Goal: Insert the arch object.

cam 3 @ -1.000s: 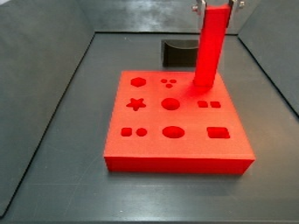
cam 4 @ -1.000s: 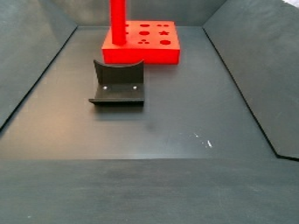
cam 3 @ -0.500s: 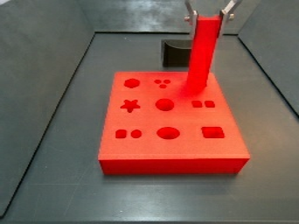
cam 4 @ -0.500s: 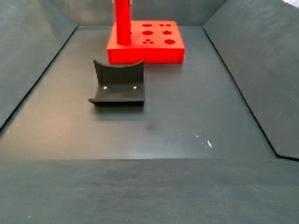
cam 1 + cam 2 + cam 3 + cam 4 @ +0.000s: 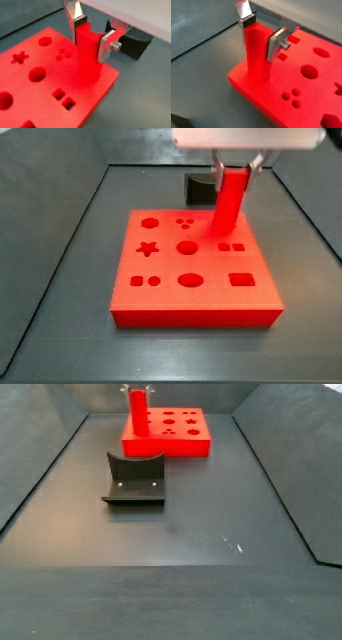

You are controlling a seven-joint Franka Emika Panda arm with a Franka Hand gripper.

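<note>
Now arch object (image 5: 227, 200) upright, long axis vertical, clamped in tool (image 5: 92, 31) over board (image 5: 195, 268).

Smooth matt red arch object (image 5: 87, 55) in the gripper (image 5: 92, 34), silvery metal jaws.

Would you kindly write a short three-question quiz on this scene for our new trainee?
1. True or false: the pincer is shut on the upright red bar.
2. Where does the bar's lower end meet the board? A) centre B) a corner by one edge C) off the board
3. Which shape is cut nearest the hexagon hole: the star or the rectangle?

Key: 1 true; 2 B; 3 the star.
</note>
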